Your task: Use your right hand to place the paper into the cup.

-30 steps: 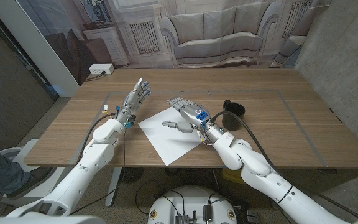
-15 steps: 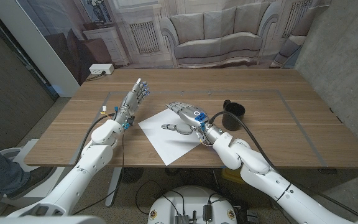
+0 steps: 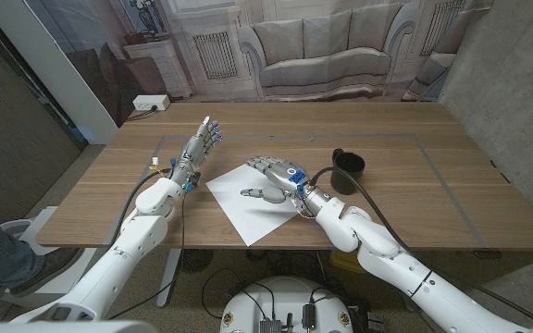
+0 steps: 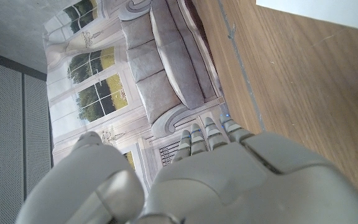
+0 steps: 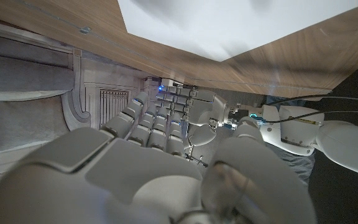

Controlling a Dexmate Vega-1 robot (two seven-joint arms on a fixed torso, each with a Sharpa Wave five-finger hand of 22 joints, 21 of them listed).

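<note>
Head view: a wooden table is seen from above, with both robot arms entering from the lower corners. A white sheet of paper lies flat on the table at its near middle, turned so that one corner points toward the near edge. The right hand is held over the far part of the paper, back upward, fingers extended and slightly spread, thumb set apart over the sheet; nothing is grasped, and whether the palm touches the paper cannot be told. A black cup stands upright on the table just beside the right forearm, on its right and apart from the paper's edge. Its mouth faces upward; the interior is dark and its contents cannot be made out. The paper is outside the cup. The left hand is raised to the left of the paper, well apart from the cup, fingers straight and apart, pointing toward the far side of the table, with nothing held.

Left wrist view: the palm side of the left hand is shown with fingers extended over bare wood; an edge of the paper is visible at a corner.

Right wrist view: the palm side of the right hand is shown with the paper lying on the wood beyond the fingers; the left hand is also visible.
</note>
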